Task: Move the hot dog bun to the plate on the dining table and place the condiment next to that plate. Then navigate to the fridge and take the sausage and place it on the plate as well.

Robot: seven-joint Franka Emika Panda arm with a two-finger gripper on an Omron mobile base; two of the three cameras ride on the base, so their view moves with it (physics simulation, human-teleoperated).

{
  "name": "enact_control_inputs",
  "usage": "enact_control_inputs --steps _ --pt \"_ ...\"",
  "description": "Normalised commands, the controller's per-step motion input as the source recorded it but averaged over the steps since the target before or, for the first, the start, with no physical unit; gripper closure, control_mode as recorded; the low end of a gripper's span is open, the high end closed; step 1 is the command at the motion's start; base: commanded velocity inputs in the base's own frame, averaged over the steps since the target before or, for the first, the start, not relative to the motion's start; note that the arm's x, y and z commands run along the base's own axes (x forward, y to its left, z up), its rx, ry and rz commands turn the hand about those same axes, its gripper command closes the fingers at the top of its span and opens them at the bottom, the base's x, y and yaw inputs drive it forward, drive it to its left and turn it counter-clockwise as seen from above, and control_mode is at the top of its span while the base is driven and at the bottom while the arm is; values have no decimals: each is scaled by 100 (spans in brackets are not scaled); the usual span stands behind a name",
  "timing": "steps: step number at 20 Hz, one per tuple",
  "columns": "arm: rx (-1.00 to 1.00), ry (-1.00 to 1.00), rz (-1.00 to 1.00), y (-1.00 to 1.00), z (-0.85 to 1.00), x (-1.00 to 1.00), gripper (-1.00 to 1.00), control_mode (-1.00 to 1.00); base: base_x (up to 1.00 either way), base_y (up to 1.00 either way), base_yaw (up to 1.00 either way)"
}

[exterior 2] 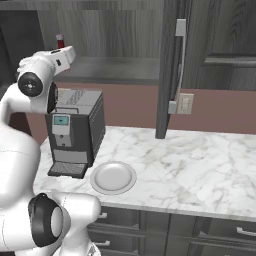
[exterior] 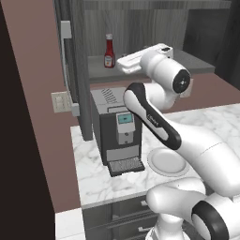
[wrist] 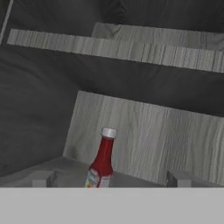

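Red, light, rigid condiment (wrist: pixel 101 163) stands upright near the shelf's (exterior: pixel 101 72) back wall; the wide-open end effector (wrist: pixel 108 179) should clasp its slippery body.

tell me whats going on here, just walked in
The robot arm is reaching up toward a red ketchup bottle standing upright on a shelf inside an open cabinet. Its gripper is open, lined up with the bottle, holding nothing yet. Below, on the marble counter, a coffee machine stands beside a white plate.
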Motion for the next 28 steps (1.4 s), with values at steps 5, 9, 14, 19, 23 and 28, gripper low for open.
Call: enact_control_inputs --steps 5,9,14,19,23,28 --pt "17 1 0 -6 0 1 -100 -100 0 0 0" --pt "-1 0 0 0 -8 2 -100 -100 0 0 0" --pt "0 6 0 0 -16 11 -100 -100 0 0 0" --pt "0 14 0 0 -5 29 -100 -100 0 0 0" --pt "1 6 0 0 0 41 -100 -100 0 0 0" --pt "0 1 0 5 2 34 -100 -100 0 0 0"
